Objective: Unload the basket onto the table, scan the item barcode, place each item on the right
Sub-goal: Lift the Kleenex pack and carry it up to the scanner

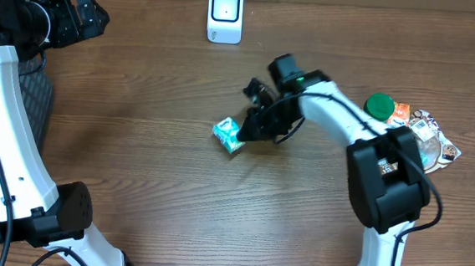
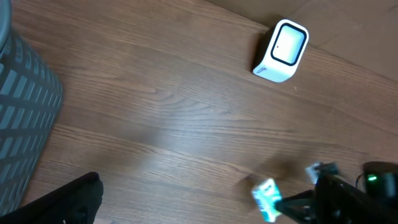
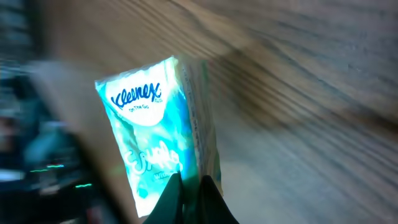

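While my left hand [image 1: 90,18] hangs spread wide, holding nothing, over the desk's [image 1: 136,143] far left corner beside the grey ribbed bin [image 1: 35,94], a broad stretch of wood runs rightward; the white scanner [image 1: 225,15] stands at the far edge; nearer me, my right hand [image 1: 250,130] is pinched shut on the Kleenex pack's [image 1: 228,135] edge, mid-desk; packets [image 1: 428,134] crowd the right edge.

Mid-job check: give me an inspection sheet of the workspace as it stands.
Surface: wooden table, no spills seen.
Job's things: Kleenex pack mid-table; scanner upright at the far edge.
Clutter: green lid and packets at the right.
End effectors: right end effector shut on the Kleenex pack's edge; left end effector open, empty.
Cables: black cable looped by the right wrist.
Surroundings: grey basket at the left.
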